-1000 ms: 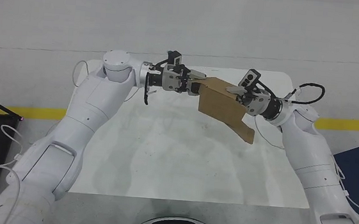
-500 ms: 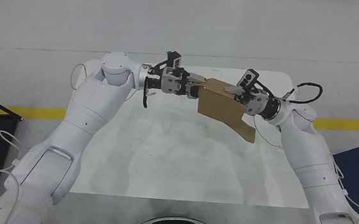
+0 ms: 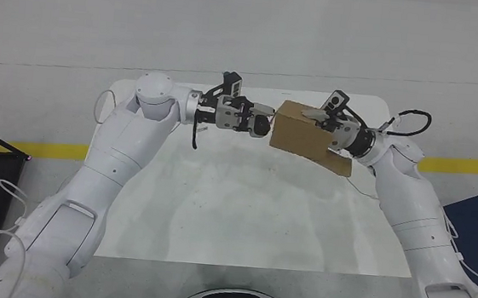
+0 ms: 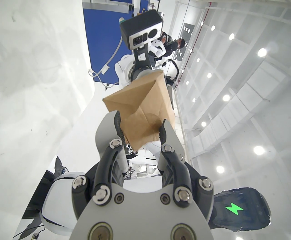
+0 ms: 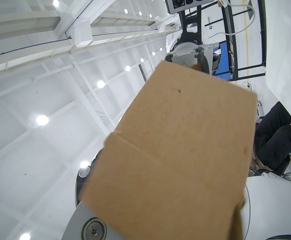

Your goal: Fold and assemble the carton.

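While both arms meet over the far side of the white bench [image 3: 216, 215], the brown carton [image 3: 299, 130] is held up in the air between them.
The left pincer [image 4: 139, 127] is a little way apart and just short of one end of the carton, with nothing clamped between its dark fingertips. The right pincer [image 3: 332, 137] sits against the other end of the carton, and it is closed together. The left wrist view shows the creases on the carton's end, which the top view does not. The right wrist view shows one flat brown side with a flap edge. A yellow line [image 3: 42, 149] runs across the grey floor, and round lights [image 4: 261, 52] shine in the white ceiling.
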